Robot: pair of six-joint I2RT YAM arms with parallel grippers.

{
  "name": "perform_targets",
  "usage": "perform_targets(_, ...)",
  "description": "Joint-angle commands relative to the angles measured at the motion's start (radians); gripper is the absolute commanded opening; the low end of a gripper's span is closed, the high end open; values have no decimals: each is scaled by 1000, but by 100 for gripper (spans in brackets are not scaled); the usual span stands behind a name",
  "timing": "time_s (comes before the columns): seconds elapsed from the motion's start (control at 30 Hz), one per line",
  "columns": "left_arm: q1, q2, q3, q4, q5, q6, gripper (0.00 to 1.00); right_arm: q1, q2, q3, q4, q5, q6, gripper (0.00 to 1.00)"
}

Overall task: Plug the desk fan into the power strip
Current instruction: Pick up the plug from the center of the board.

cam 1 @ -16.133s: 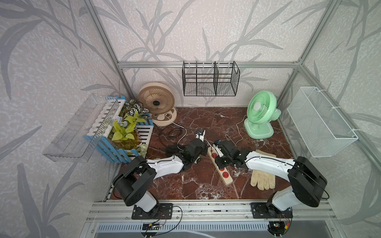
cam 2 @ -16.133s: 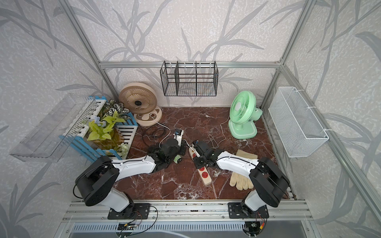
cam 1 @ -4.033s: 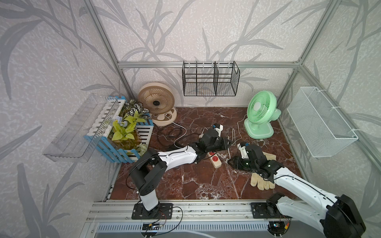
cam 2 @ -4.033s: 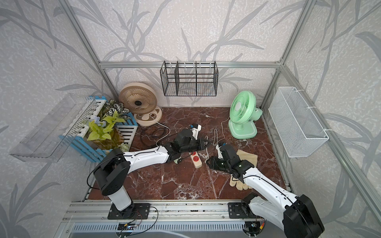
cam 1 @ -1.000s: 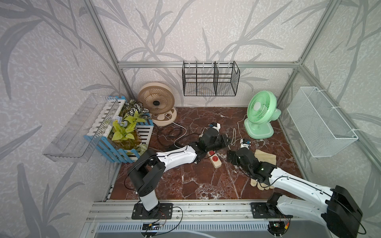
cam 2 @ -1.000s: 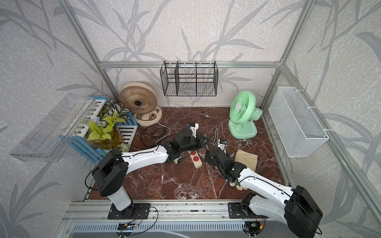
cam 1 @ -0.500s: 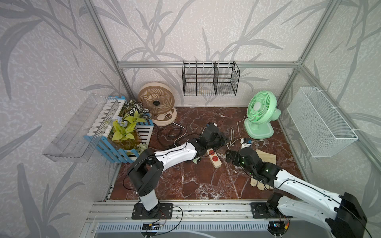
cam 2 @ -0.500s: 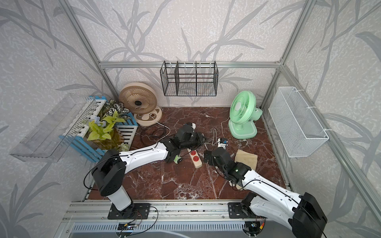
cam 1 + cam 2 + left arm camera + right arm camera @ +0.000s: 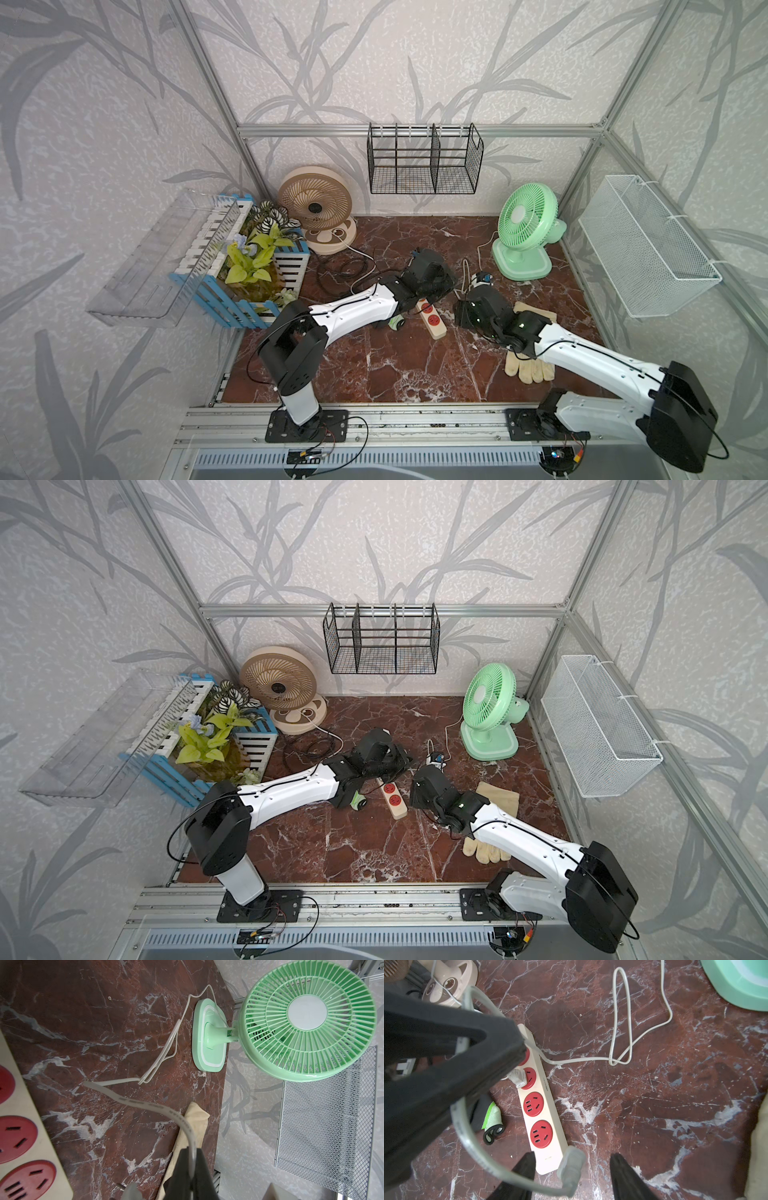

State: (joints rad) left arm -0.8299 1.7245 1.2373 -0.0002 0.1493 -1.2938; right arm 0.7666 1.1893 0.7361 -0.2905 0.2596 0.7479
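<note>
**Both top views.** The power strip [image 9: 433,324] [image 9: 395,803] lies flat on the red marble tabletop [image 9: 374,365], near the middle and between the two arms. Its far end is hidden beneath the left arm's wrist. The green fan [image 9: 524,218] stands upright in the back right corner, well apart from the strip. Its white cord [image 9: 620,1022] trails in loose loops across the tabletop toward the strip.

**Left wrist view.** The left gripper [image 9: 190,1153] is pressed together, pinching the cord well back from the plug [image 9: 129,1191]. One bare prong shows.

**Right wrist view.** The plug hangs between the right gripper's fingertips, by the strip's near end. The two nearer sockets lie uncovered. The right gripper [image 9: 571,1155] hovers above the strip's near end with its fingers spread apart. A blurred grey cable [image 9: 456,1118], close to the lens, crosses the view between them.

**Surroundings.** A pale glove [image 9: 528,368] lies under the right arm. A beige fan [image 9: 314,203] stands at the back left.
</note>
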Motion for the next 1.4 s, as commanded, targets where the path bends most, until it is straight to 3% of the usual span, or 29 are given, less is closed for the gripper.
perform_targets(0.0,3,15,31,-18,-19,-17,0,0,28,34,-17,-2,8,57)
perform_targets(0.2,3,15,29,-16,-22,-24,0,0,53,31,-26,1,57,48)
perform_targets(0.6,2,21,30,-5,-34,-27,0,2,64,-5,5,-24,109,44)
perform_targets(0.93,1,19,27,0,-41,-29,0,2,95,-6,16,-52,134,23)
perform_targets(1.1,-1,27,29,25,-25,-19,0,1,85,-21,21,-24,144,0)
perform_targets(1.37,7,141,181,-35,54,132,3,-54,-33,-114,96,-35,70,0)
